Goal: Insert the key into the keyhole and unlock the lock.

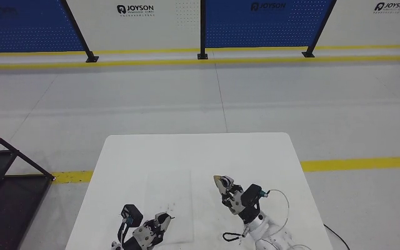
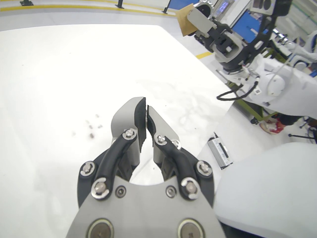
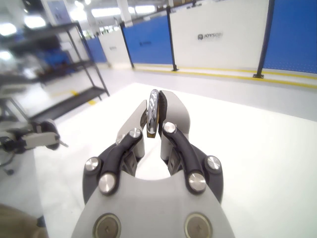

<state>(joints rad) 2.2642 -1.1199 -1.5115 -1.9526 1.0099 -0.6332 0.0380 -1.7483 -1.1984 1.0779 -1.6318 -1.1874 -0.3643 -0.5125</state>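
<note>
Holding the lock [image 3: 151, 118] clamped in my right gripper [image 3: 154, 100] above the table [image 1: 187, 156] — hard, heavy, slick, best gripped on its flat body. Left gripper [image 2: 146, 103] pinches the key [image 3: 63, 144] — thin, stiff, blade poking out.

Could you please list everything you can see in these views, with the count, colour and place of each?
table: one, white, under both arms.
lock: one, brass and silver, held up above the table.
key: one, silver, held over the table's near left part.
rack: one, black, on the floor left of the table.
fence panels: several, blue and white, behind yellow floor lines beyond the table.
left gripper: one, grey and black, fingers shut on the key.
right gripper: one, grey and black, fingers shut on the lock.
</note>
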